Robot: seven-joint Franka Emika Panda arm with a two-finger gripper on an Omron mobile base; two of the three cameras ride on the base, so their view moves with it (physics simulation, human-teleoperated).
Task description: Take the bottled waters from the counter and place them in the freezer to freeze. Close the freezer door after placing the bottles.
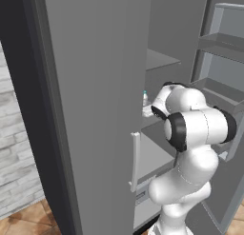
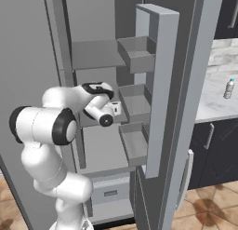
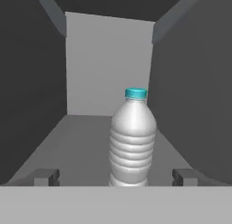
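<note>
I have the arm (image 2: 69,117) reached into the open freezer (image 2: 100,54), its hand level with a middle shelf; in the hand view the gripper (image 3: 115,177) has its two dark fingertips (image 3: 45,177) standing wide apart, one low at each side, and nothing is clamped between them, so I read the claw as open; one bottled water (image 3: 132,139) stands upright on the grey freezer shelf (image 3: 86,137) between and just ahead of those tips, clear ribbed body with its teal cap on top, slightly right of the middle of that view, and I cannot tell whether either tip touches it; the shelf runs back to a pale rear wall with darker grey walls on both sides; from the left base view I catch the same bottle's teal cap (image 1: 145,93) peeking past the edge of the wider grey fridge door (image 1: 90,110), just beside the robot's wrist; from the right base view the freezer door (image 2: 162,94) stands swung open, its inner bins stacked one above another, and beyond it the second bottled water (image 2: 228,88) stands upright on the white marble counter (image 2: 216,101), well apart from the arm, above dark cabinet fronts (image 2: 218,150); a pale drawer (image 2: 109,192) sits closed at the bottom of the freezer; the floor is brown tile (image 2: 209,210).
</note>
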